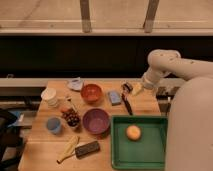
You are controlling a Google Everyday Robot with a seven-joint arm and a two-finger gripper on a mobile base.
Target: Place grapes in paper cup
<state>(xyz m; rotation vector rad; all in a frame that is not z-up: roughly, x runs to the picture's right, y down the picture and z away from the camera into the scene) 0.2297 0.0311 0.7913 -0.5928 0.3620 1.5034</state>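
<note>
A small bunch of dark purple grapes lies near the wooden worktop's left edge, close to a cream-white paper cup. The robot's gripper hovers towards the far right corner, its fingers open and empty.

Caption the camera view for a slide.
Open gripper hovers over the table's back right; grapes and paper cup sit apart at left.

We see a fat, smooth, cream-white arm with round joints. Its small gripper hangs over the table, back right.
</note>
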